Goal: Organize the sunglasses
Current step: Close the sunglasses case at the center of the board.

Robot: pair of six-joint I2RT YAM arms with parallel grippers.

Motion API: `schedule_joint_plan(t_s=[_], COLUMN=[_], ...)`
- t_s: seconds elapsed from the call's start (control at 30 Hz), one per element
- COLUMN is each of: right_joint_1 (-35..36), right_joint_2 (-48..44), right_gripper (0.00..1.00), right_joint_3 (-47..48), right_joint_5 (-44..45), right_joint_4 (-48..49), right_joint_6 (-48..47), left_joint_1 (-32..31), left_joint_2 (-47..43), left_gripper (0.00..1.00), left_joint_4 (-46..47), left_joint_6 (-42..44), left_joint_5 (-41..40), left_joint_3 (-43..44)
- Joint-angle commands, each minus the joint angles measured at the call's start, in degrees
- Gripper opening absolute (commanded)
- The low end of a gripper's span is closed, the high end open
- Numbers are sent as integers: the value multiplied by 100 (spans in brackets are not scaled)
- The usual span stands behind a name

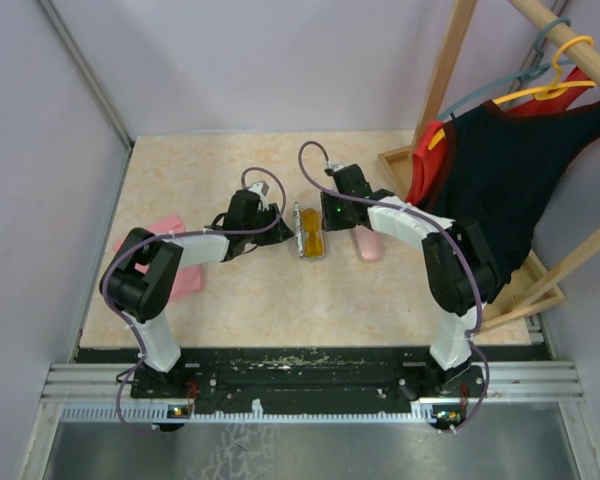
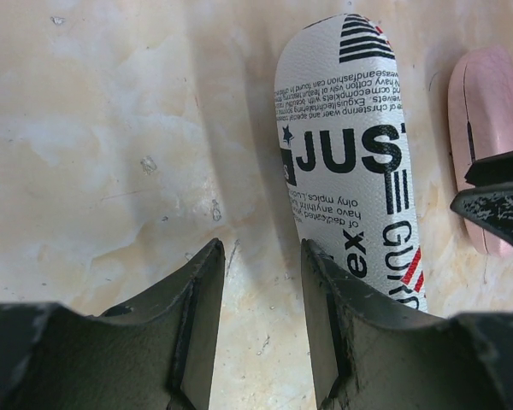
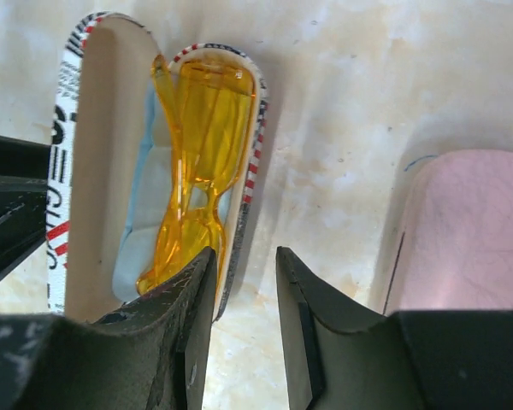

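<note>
"Holding anything just now?"

"No. My right gripper [image 3: 244, 256] has its fingers partly spread with only bare desk [image 3: 368, 85] between them. My left gripper [image 2: 262, 248] is the same: fingers apart, nothing pinched."

"Where are the glasses?"

"The folded orange translucent sunglasses [image 3: 201, 145] lie just ahead of my right gripper and a little to its left. They rest on a pale blue cloth [image 3: 145, 196] inside one half of the open black-and-white printed case [image 3: 98, 128]. My left-hand finger hangs over the near end of that half, though I cannot tell whether it touches. It is the only pair I can see. A pink oblong case [image 3: 479, 231] sits off to the right, apart from both."

"How would they handle?"

"Light, I judge, and smooth enough to slip. The thin folding arms look easy to bend, and the lenses would scratch. If I had to shift them, I would pinch across the bridge or the frame's rim, never the arms."

"And the case?"

"It looks like a stiff shell. From my left gripper its printed outside stands just ahead and right, so I would press on that outer side to swing it shut."
</note>
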Motion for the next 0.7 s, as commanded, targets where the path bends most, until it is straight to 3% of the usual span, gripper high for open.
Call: schedule_joint_plan(t_s=[0.0, 0.2, 0.67], right_joint_1=[-289, -407, -407], right_joint_2=[-267, 165, 729], right_gripper=[34, 28, 27], right_joint_3=[-317, -181, -95], right_joint_5=[-275, -423, -1021], right_joint_4=[628, 633, 897], right_joint_6=[474, 590, 742], left_joint_1=[-23, -31, -62], left_joint_2=[-211, -316, -375], left_gripper=[47, 47, 47], left_joint_4=[-5, 25, 232], left_joint_6=[65, 23, -163], left_joint_5=[-9, 131, 552], left_joint_3=[86, 107, 151])
